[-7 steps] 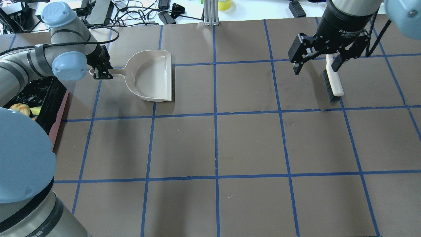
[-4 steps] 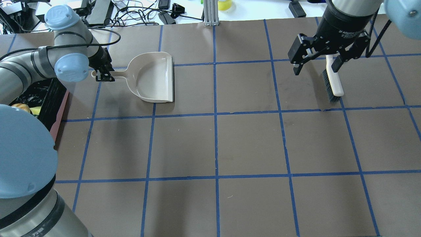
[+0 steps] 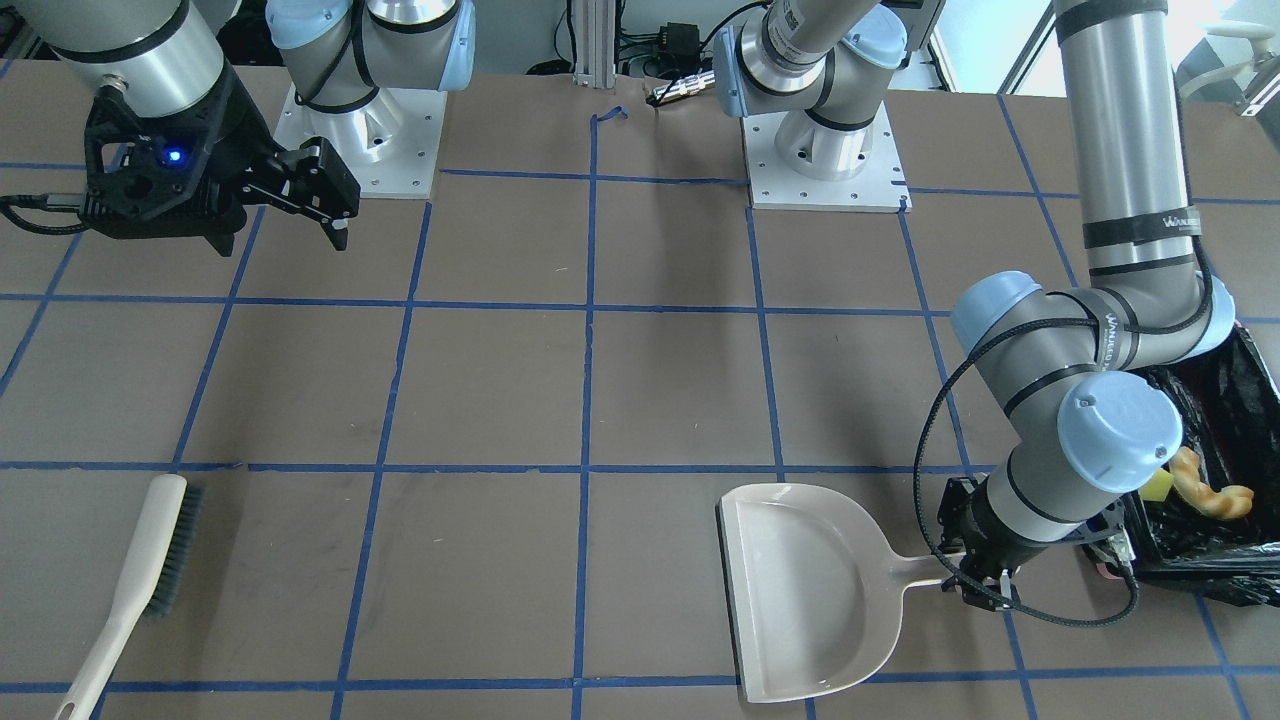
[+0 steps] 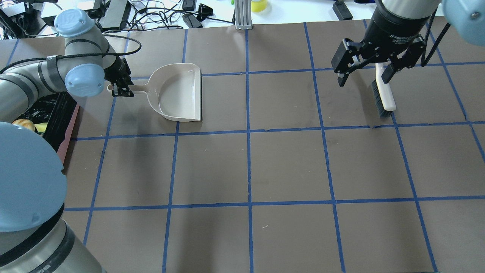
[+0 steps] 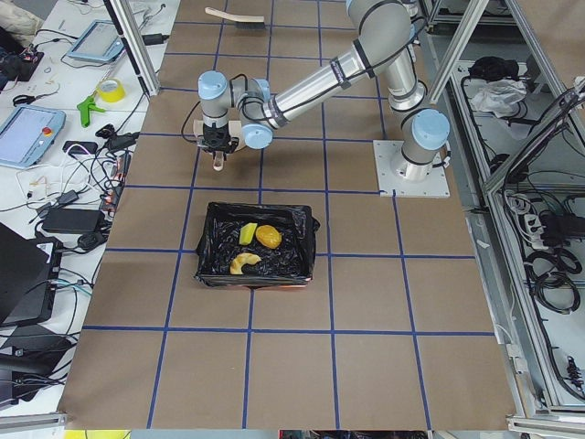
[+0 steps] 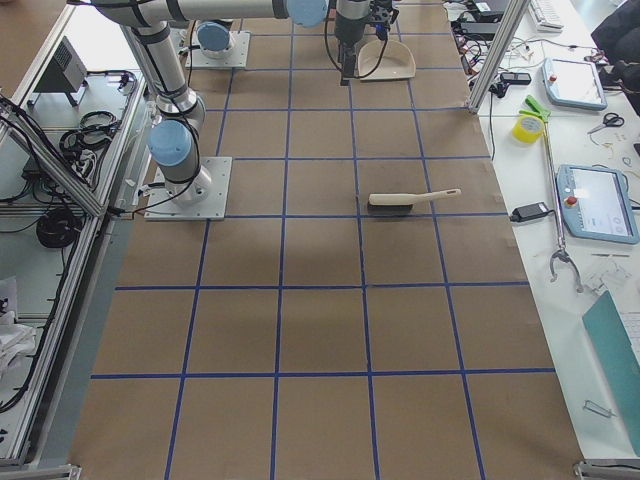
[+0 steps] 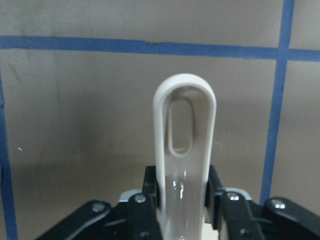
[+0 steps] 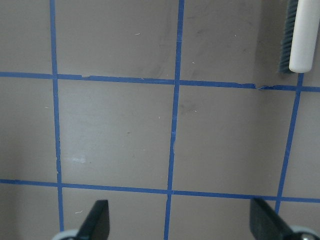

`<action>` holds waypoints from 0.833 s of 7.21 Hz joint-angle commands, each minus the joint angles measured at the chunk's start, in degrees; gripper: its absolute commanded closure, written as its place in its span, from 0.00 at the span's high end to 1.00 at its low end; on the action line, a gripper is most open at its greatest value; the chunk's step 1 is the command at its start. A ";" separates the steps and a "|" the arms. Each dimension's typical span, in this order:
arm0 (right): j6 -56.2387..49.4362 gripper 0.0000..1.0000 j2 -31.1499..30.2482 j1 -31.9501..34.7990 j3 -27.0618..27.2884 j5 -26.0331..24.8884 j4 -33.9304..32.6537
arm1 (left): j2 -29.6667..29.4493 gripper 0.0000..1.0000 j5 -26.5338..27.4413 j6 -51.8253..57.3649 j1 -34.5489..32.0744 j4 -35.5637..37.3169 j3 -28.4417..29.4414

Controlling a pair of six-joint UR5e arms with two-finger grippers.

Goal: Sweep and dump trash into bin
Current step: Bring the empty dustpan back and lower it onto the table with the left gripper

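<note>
Gripping the dustpan (image 4: 182, 91) by its thin handle (image 7: 184, 130), our left gripper (image 4: 122, 91) is clamped tight. We judge the pan light, stiff and slick. Our right gripper (image 4: 364, 76) hangs spread wide over bare table beside the brush (image 4: 384, 96). The trash (image 5: 267, 236) sits in the bin (image 5: 207, 247), whose wall is near our elbow; broad table (image 4: 288, 167) lies ahead.

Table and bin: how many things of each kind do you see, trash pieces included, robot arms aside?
dustpan: 1
brush: 1
bin: 1
trash pieces inside it: 3 (yellow-green block, amber wad, curled peel)
Total: 6
</note>
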 commanded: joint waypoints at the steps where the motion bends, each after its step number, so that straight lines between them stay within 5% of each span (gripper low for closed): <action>1: -0.04 1.00 0.00 -0.08 0.00 -0.01 -0.01 | 0.01 0.00 0.06 2.31 -0.14 -0.03 -0.05; 4: -0.12 1.00 0.00 -0.08 0.00 -0.01 -0.01 | 0.10 0.05 0.23 4.17 -0.05 -0.03 -0.05; 5: -0.12 1.00 0.00 -0.08 0.09 -0.01 -0.01 | 0.27 0.50 0.32 4.34 -0.14 0.14 -0.14; 6: -0.12 1.00 0.00 0.00 0.09 -0.01 -0.01 | 0.53 0.70 0.06 4.26 -0.23 0.15 -0.14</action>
